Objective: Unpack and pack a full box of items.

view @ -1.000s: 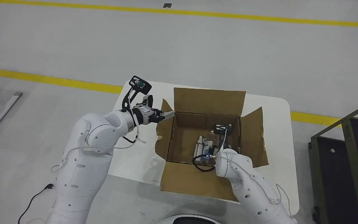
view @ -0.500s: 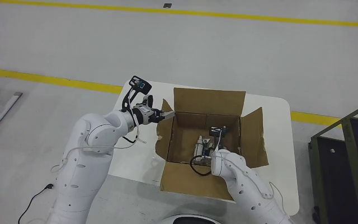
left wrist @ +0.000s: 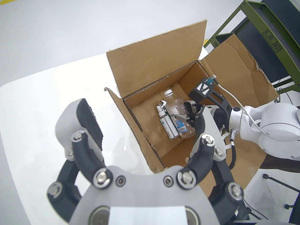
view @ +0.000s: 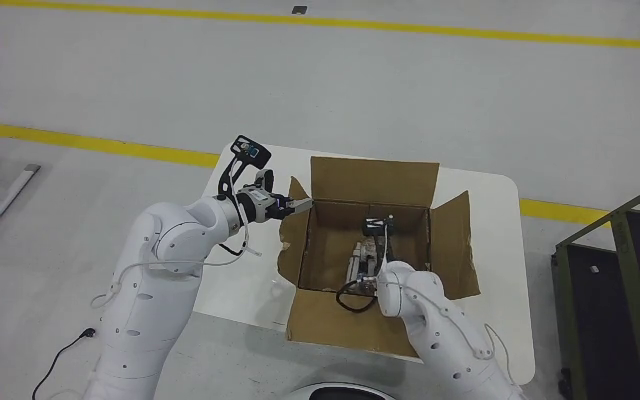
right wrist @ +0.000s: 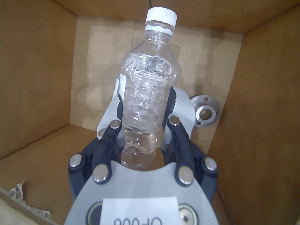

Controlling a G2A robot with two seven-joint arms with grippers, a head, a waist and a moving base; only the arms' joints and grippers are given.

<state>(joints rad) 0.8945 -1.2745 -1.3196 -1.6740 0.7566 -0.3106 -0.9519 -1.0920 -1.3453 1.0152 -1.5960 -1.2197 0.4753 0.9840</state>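
Note:
An open cardboard box stands on the white table. My right gripper is down inside it, shut on a clear plastic bottle with a white cap, gripping the body below the shoulder. The left wrist view shows the bottle lying beside a white spray bottle and a wrench on the box floor. My left gripper hangs open beside the box's left wall, holding nothing; the top view puts that gripper at the left flap.
A metal flange lies on the box floor near the right gripper. All the box flaps stand up or fold outward. A green metal cart stands off the table's right side. Bare table lies left of the box.
My right arm has shifted to the left inside the box, and its gripper has closed on the bottle. The left arm has stayed where it was.

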